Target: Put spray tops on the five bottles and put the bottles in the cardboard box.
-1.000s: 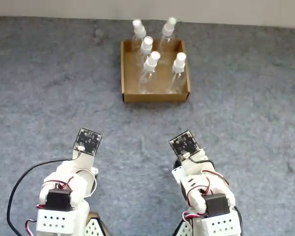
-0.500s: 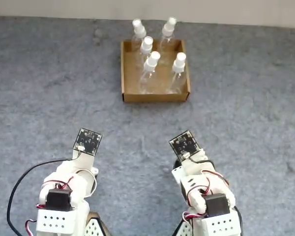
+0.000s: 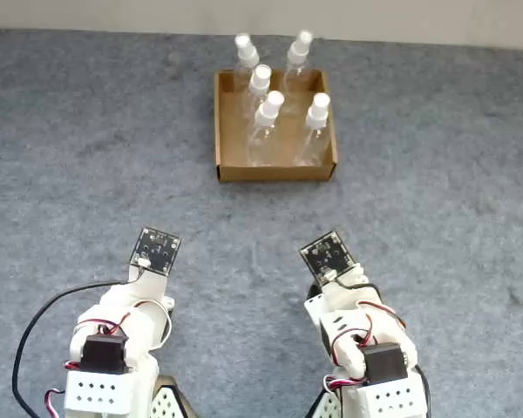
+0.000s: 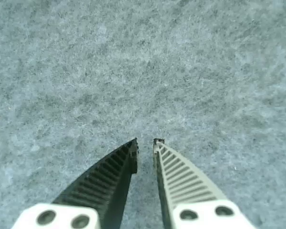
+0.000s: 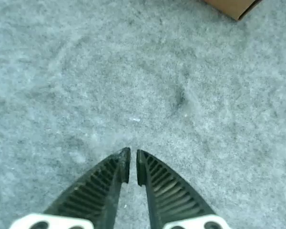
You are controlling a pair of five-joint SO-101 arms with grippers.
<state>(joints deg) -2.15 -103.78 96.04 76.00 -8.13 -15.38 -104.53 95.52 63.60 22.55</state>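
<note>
The cardboard box [image 3: 275, 171] sits on the grey counter [image 3: 87, 157] at its far side, and all five bottles [image 3: 263, 132] stand upright inside it, each with a white spray top [image 3: 270, 103] on its neck. Two are at the back, one in the middle and two toward the front wall. Both arms are drawn back at the near edge, well apart from the box. The left gripper [image 4: 145, 143] hangs over bare counter with its jaws drawn together, tips almost touching, nothing between them. The right gripper [image 5: 133, 164] is the same, closed and empty, and a corner of the box [image 5: 233, 5] shows beyond it.
</note>
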